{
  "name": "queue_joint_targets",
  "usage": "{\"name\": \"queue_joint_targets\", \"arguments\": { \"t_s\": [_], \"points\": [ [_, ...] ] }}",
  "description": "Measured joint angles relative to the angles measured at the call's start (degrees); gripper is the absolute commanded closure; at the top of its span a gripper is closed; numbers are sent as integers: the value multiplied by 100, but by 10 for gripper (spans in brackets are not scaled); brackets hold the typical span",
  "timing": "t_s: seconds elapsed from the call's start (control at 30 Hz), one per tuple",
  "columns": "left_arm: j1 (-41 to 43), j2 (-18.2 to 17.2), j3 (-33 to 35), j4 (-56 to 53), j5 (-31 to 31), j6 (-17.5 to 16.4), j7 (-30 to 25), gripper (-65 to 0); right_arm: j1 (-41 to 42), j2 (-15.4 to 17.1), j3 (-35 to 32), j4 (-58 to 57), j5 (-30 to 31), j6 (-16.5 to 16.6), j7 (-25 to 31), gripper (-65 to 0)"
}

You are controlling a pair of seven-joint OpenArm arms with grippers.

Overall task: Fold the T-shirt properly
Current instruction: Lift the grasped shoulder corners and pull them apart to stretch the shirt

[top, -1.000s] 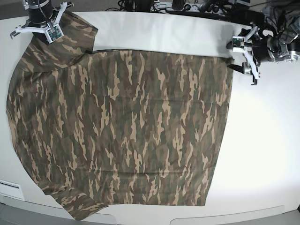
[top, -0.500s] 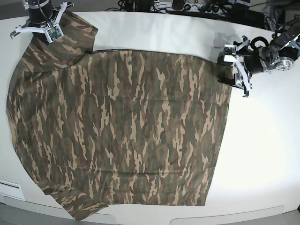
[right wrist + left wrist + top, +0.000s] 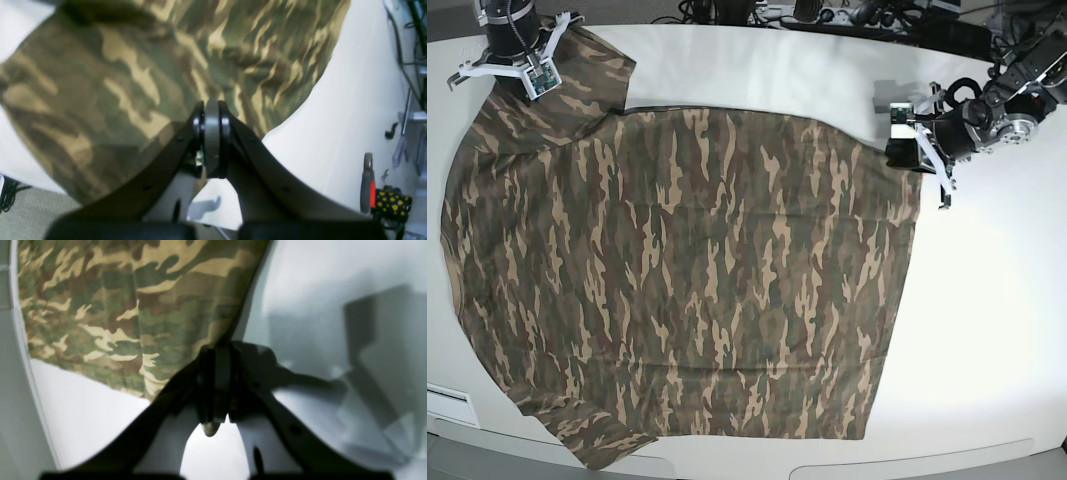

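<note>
The camouflage T-shirt (image 3: 697,280) lies spread flat on the white table (image 3: 987,320). At its far right corner my left gripper (image 3: 907,140) is well above the table. In the left wrist view this gripper (image 3: 218,351) is shut, and the T-shirt (image 3: 133,306) runs by its edge into the closed fingers. Over the far left sleeve stands my right gripper (image 3: 515,62). The right wrist view shows that gripper (image 3: 211,108) shut on a fold of the T-shirt (image 3: 133,83), which drapes away from it.
Cables and dark equipment (image 3: 847,15) line the table's far edge. A red-handled tool (image 3: 368,186) and a black, yellow-dotted object (image 3: 395,201) sit beyond the table in the right wrist view. The table's front edge (image 3: 907,465) runs just below the shirt.
My left gripper has slid left onto the shirt's far right corner and closed on the cloth edge. That corner has shifted toward the front, while the right gripper and the rest of the shirt have stayed where they were.
</note>
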State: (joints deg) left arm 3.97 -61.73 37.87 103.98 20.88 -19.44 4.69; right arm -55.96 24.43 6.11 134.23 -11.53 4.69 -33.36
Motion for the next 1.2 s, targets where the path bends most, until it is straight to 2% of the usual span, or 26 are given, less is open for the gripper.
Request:
{"name": "queue_joint_targets", "arguments": {
  "t_s": [0.03, 0.13, 0.2, 0.33, 0.47, 0.57, 0.63, 0.67, 1.0, 1.2],
  "points": [
    [0, 0, 0, 13, 9, 4, 33, 0, 9, 0, 2, 0, 0, 2, -2, -45],
    [0, 0, 0, 13, 11, -2, 48, 0, 11, 0, 0, 0, -20, -11, 0, -245],
    [0, 2, 0, 13, 11, -2, 48, 0, 11, 0, 0, 0, -17, -11, 50, -325],
    [0, 11, 0, 13, 13, -2, 66, 0, 291, -2, 0, -422, 15, -7, 221, -335],
    [-2, 13, 0, 13, -46, -2, 98, 0, 577, -15, 0, -931, 28, 2, 116, -335],
    [-2, 13, 0, 11, -160, -4, 114, 0, 675, -15, 0, -990, 282, 31, -153, -334],
    [0, 13, 0, 13, -160, -24, 114, 0, 658, -17, 0, -992, 350, 354, -535, -335],
    [-2, 13, 0, 11, -157, -24, 114, 0, 629, -17, 0, -992, 391, 398, -654, -335],
    [-2, 13, 0, 11, -160, -26, 118, 0, 688, -15, 2, -1405, 238, 328, -195, -335],
    [-2, 11, 0, 11, -157, -26, 118, 0, 1200, 26, 17, -1961, 216, 260, -90, -334]
  ]
}}
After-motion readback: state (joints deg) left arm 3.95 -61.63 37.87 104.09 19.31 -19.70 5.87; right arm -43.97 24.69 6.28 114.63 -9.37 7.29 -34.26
